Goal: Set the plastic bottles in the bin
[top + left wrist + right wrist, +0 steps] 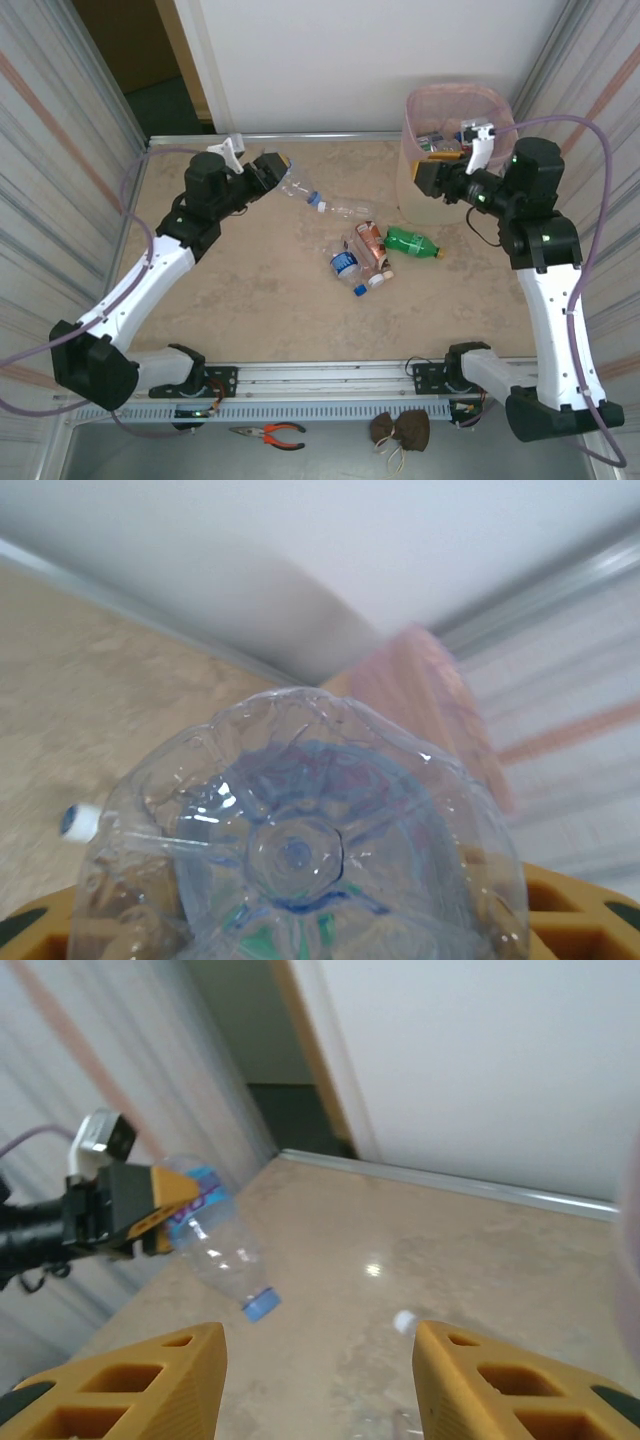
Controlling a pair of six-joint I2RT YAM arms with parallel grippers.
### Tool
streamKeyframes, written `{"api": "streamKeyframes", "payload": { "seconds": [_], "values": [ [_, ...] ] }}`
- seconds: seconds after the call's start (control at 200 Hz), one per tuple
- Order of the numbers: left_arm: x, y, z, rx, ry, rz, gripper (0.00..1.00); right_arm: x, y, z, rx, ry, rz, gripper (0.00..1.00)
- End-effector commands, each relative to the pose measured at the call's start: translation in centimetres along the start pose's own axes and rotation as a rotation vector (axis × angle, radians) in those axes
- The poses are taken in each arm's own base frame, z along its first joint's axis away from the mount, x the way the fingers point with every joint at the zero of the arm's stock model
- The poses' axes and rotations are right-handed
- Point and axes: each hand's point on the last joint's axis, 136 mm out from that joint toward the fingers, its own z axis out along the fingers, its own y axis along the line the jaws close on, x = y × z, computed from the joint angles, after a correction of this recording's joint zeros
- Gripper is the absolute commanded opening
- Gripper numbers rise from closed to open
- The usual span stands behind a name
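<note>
Left gripper [270, 172] is clenched on a clear bottle [300, 850], gripping right at the base end. The wrist view looks straight onto the ribbed bottom, wedged between the yellow fingers [590, 910]. The body and blue cap [260, 1303] stick out ahead of the jaws, with the cap lowest but well clear of the table [250, 290].

The bin [408, 198] stands well ahead of those jaws and off to their right, its pink liner showing beyond the bottle. The right gripper [318, 1360] has its jaws spread with nothing between them. It hovers just in front of the bin's near wall, facing the held bottle.

Now it's the carry, and the grip is what matters. An end hold on thin, springy plastic can let the bottle pivot or pop free, so a steady squeeze and a smooth swing look wise. The rim is tall, so the dangling cap needs height before the jaws travel across, or it will clip the wall. A second clear bottle [345, 208] lies just beyond the cap, and the pile [365, 255] sits further out, so go up first and then over. The right arm crowds the bin's front, so approaching from the open side seems safest. Release only once the whole bottle is over the opening.
</note>
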Motion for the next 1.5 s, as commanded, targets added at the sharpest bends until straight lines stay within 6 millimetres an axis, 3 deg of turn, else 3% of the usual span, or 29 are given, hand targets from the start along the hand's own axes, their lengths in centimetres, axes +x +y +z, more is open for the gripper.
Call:
{"api": "streamKeyframes", "payload": {
  "seconds": [0.0, 0.276, 0.606, 0.762, 0.892, 1.142, 1.493],
  "values": [
    [0.2, -6.1, -1.8, 0.294, 0.015, 0.273, 0.54, -0.5, 3.6, 0.1, -0.139, -0.033, -0.077, 0.52],
    [1.5, -12.8, -6.3, 0.637, 0.041, 0.523, 0.49, 2.0, 9.7, 1.5, -0.376, 0.012, -0.166, 0.58],
    [4.9, -16.9, -11.8, 0.879, 0.109, 0.779, 0.46, 3.9, 15.2, 2.6, -0.573, 0.086, -0.246, 0.71],
    [6.5, -18.2, -13.4, 0.959, 0.157, 0.837, 0.46, 4.7, 17.5, 2.5, -0.678, 0.104, -0.293, 0.81],
    [7.3, -19.0, -14.0, 1.004, 0.182, 0.858, 0.46, 5.5, 19.3, 2.5, -0.756, 0.13, -0.317, 0.83],
    [8.2, -20.0, -14.8, 1.077, 0.207, 0.881, 0.46, 6.3, 21.2, 2.5, -0.822, 0.168, -0.321, 0.78],
    [8.5, -20.3, -14.7, 1.086, 0.216, 0.887, 0.47, 6.5, 21.8, 2.5, -0.844, 0.185, -0.322, 0.63]
  ]
}}
